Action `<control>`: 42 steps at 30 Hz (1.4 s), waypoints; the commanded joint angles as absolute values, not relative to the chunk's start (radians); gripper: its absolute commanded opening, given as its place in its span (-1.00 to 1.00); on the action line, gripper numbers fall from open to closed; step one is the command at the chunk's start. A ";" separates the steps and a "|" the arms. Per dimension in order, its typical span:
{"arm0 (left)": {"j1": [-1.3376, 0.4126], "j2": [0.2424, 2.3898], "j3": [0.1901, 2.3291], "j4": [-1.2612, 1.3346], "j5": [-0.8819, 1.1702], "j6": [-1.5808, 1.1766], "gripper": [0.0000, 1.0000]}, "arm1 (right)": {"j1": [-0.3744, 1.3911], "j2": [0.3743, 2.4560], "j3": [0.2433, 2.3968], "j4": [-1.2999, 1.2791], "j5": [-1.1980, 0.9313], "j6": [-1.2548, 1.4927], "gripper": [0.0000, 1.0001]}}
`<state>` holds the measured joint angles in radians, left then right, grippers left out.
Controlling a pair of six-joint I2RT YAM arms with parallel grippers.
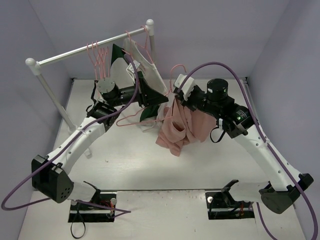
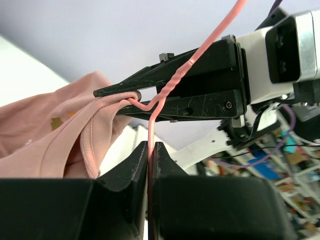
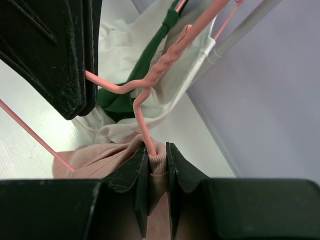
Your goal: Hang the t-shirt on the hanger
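Closest to the lens on your left wrist, the left gripper (image 2: 151,146) is clamped tight on the thin pink wire of the hanger (image 2: 176,79), just below its twisted neck. Your right gripper (image 3: 157,150) meets it from the opposite side, close to the left one. It is pinched on the ribbed collar of the pink t-shirt (image 1: 180,127), and the hanger's wire runs down into the same pinch. The hanger is held up in the air between your two arms, in front of the rack (image 1: 85,48). The t-shirt hangs bunched below the grippers, over the table (image 1: 125,170); you cannot tell whether its lower edge touches the surface. On the rack behind hang spare pink hangers (image 1: 97,55) and a white-and-green garment (image 1: 136,52).
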<state>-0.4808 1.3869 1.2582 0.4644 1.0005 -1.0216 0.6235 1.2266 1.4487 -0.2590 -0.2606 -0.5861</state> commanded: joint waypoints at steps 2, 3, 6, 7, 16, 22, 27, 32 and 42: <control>-0.467 1.310 1.325 0.380 0.955 -0.807 -1.00 | 0.601 1.212 1.503 -0.146 -0.263 -0.478 -0.97; -0.478 1.312 1.319 0.380 0.953 -0.795 -1.00 | 0.602 1.216 1.509 -0.147 -0.274 -0.477 -0.95; -0.523 1.319 1.308 0.371 0.942 -0.748 -1.00 | 0.603 1.228 1.530 -0.147 -0.305 -0.468 -0.88; -0.530 1.324 1.308 0.367 0.940 -0.744 -1.00 | 0.604 1.232 1.537 -0.147 -0.313 -0.464 -0.87; -0.560 1.347 1.341 0.364 0.956 -0.741 -1.00 | 0.619 1.251 1.561 -0.146 -0.341 -0.451 -0.82; -0.579 1.362 1.352 0.364 0.958 -0.744 -1.00 | 0.633 1.262 1.583 -0.147 -0.345 -0.453 -0.81; -0.589 1.370 1.355 0.364 0.967 -0.747 -1.00 | 0.635 1.266 1.598 -0.146 -0.350 -0.457 -0.81; -0.600 1.393 1.374 0.364 0.986 -0.759 -1.00 | 0.636 1.274 1.614 -0.146 -0.366 -0.458 -0.80; -0.610 1.393 1.399 0.335 0.975 -0.741 -1.00 | 0.638 1.270 1.590 -0.147 -0.343 -0.470 -1.00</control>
